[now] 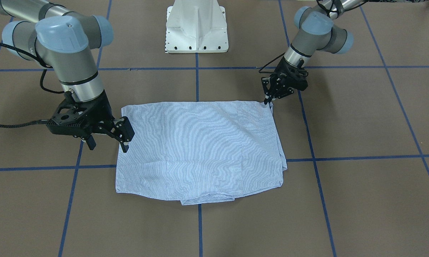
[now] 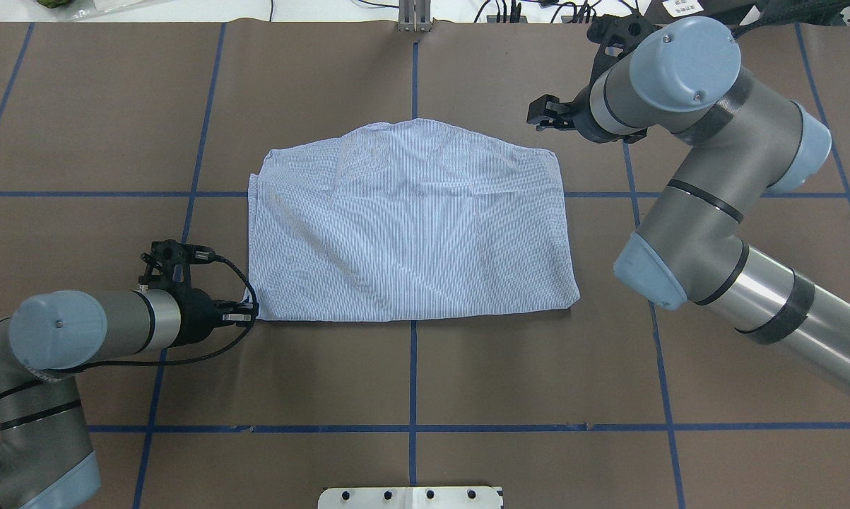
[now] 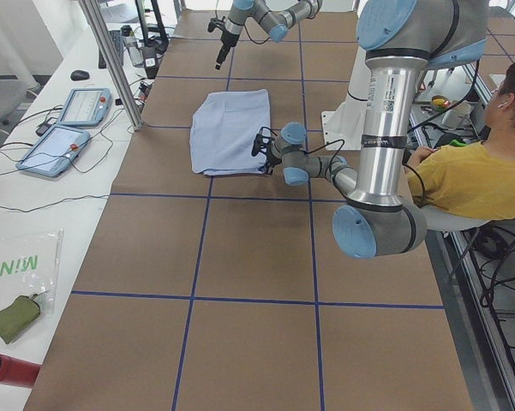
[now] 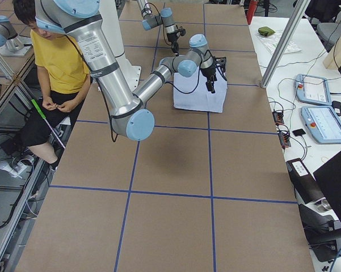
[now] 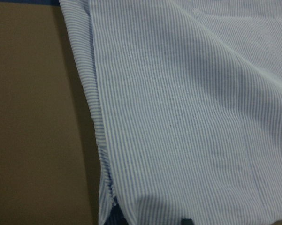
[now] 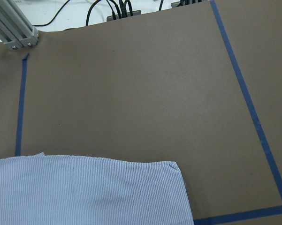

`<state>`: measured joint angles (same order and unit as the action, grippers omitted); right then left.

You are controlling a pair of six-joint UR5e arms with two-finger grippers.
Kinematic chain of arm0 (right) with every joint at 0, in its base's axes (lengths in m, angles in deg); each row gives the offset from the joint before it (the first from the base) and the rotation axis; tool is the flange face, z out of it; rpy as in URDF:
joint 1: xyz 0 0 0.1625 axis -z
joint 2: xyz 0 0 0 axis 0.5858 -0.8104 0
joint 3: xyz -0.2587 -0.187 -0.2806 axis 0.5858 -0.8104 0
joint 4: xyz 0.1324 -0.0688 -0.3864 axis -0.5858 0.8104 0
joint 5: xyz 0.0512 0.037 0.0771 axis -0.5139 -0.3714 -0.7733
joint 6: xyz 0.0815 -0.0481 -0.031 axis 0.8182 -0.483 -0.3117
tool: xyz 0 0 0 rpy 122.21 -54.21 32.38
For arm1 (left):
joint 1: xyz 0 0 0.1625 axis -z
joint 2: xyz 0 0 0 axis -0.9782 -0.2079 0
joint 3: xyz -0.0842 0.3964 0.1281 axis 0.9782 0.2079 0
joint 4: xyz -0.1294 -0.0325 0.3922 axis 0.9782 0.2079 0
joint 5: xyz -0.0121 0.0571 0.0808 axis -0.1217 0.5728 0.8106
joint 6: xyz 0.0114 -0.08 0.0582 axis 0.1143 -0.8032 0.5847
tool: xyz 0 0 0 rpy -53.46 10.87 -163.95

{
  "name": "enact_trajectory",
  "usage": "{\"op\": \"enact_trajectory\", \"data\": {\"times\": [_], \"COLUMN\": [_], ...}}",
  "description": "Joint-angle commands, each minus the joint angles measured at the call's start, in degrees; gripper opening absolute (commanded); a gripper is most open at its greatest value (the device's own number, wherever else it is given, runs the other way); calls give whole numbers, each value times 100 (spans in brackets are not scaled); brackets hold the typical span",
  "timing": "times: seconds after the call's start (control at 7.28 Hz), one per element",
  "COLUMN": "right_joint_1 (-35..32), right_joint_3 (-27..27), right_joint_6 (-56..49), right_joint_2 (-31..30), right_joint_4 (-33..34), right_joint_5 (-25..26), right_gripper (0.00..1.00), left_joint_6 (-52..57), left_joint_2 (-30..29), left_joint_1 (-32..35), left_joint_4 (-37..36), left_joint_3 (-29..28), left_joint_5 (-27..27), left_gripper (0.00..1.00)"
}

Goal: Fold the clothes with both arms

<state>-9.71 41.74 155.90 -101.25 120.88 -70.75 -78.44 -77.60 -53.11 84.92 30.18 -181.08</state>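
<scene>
The light blue striped shirt (image 1: 200, 150) lies folded into a flat rectangle mid-table (image 2: 410, 233) (image 3: 231, 128) (image 4: 198, 96). My left gripper (image 1: 269, 101) (image 2: 248, 314) sits low at the shirt's near-left corner and looks shut on that corner; a crease runs from there across the cloth. Its wrist view is filled with striped fabric (image 5: 178, 117). My right gripper (image 1: 108, 144) (image 2: 541, 116) hovers open by the shirt's far-right corner with nothing between its fingers. The right wrist view shows that corner (image 6: 84, 192) low on brown table.
The brown table carries a blue tape grid (image 2: 414, 353). The white pedestal base (image 1: 196, 28) stands at the robot's side. A seated person in yellow (image 3: 480, 171) is beside the table. Tablets (image 4: 318, 107) and an aluminium post (image 3: 111, 60) line the far edge.
</scene>
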Motion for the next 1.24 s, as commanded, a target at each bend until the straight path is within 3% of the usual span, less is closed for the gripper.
{"op": "enact_trajectory", "data": {"times": [0.0,0.41,0.69,0.96,1.1], "right_joint_1": [13,48,109,240,354], "right_joint_3": [-7,-7,-7,10,123], "right_joint_6": [0,0,79,280,377], "right_joint_2": [0,9,61,114,123], "right_joint_4": [0,-9,0,-9,0], "right_joint_5": [0,0,9,88,158], "right_gripper": [100,100,100,100,100], "left_joint_6": [834,2242,2710,2720,2720], "left_joint_2": [398,156,-1280,-2968,-3602], "left_joint_1": [268,1742,2448,2747,2819], "left_joint_4": [32,33,15,6,-2], "left_joint_3": [168,-715,-2301,-4244,-4906], "left_joint_5": [-25,-33,-25,-7,11], "left_gripper": [0,0,0,0,0]}}
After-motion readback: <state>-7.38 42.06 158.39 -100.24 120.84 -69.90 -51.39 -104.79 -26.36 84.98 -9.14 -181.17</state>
